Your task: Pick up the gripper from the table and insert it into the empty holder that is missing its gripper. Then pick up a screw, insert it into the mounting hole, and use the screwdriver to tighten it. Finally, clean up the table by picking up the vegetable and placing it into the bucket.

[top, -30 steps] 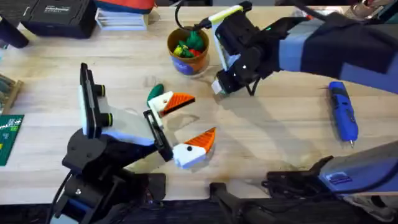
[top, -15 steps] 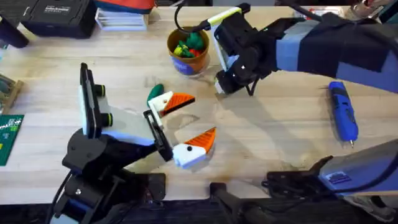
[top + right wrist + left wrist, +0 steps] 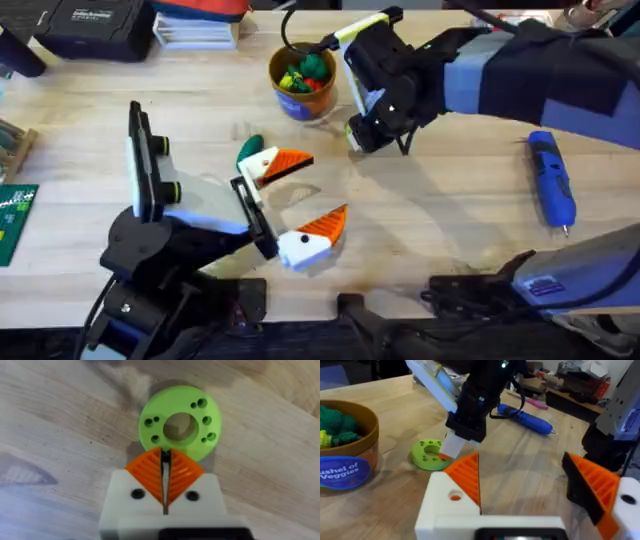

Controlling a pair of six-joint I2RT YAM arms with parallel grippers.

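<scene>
Three views, taken in turn. Overhead: found the vegetable [image 3: 249, 146] lying on the table [image 3: 450, 230], just beside the left gripper [image 3: 325, 188], near the bucket [image 3: 303, 82]; screwdriver [image 3: 552, 180] well apart. Judged light, smooth and likely slippery; best pinched across its middle. Left wrist: showed the left gripper [image 3: 522, 475] spread wide and the right gripper [image 3: 455, 445] over a green disc [image 3: 429, 454]. Right wrist: showed the right gripper [image 3: 164, 460] pressed together, nothing visible between its pads, above the green disc [image 3: 180, 422].
</scene>
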